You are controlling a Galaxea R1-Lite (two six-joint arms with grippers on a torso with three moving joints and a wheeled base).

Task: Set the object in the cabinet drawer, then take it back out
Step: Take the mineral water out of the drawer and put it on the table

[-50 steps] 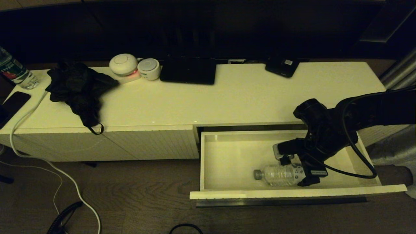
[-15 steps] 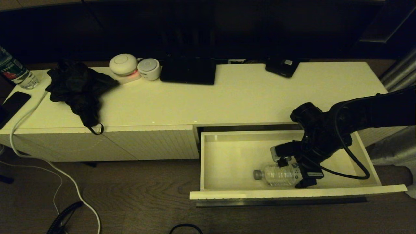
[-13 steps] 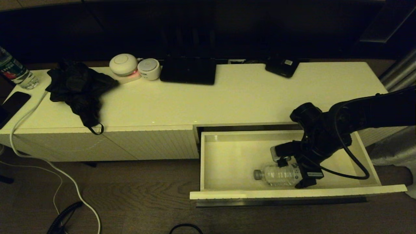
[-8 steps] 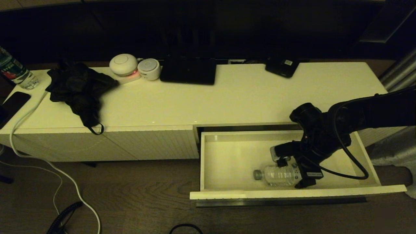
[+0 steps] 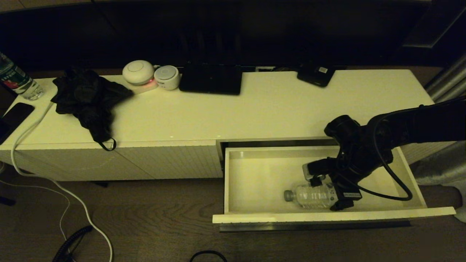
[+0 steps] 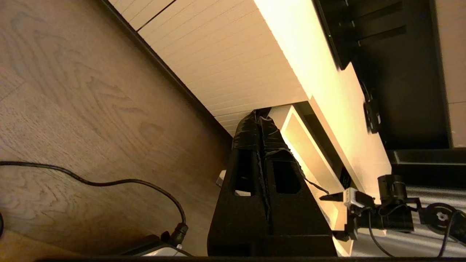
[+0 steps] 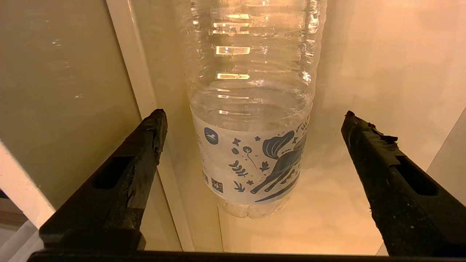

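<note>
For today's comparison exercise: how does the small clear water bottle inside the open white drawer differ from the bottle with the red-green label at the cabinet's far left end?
Pose: the small clear ribbed water bottle lies on its side; the red-green labelled bottle stands upright.
Place: the first rests inside the open white drawer, between the open right gripper's fingers; the second stands on the white cabinet top.
Label: pale with blue drawings versus red-green.
Both are clear plastic.

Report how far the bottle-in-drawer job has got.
Done: the small clear ribbed water bottle lies in the open white drawer. In hand: the right gripper is open astride its base, not gripping. Left: grasp and lift it out. Left gripper is parked.
</note>
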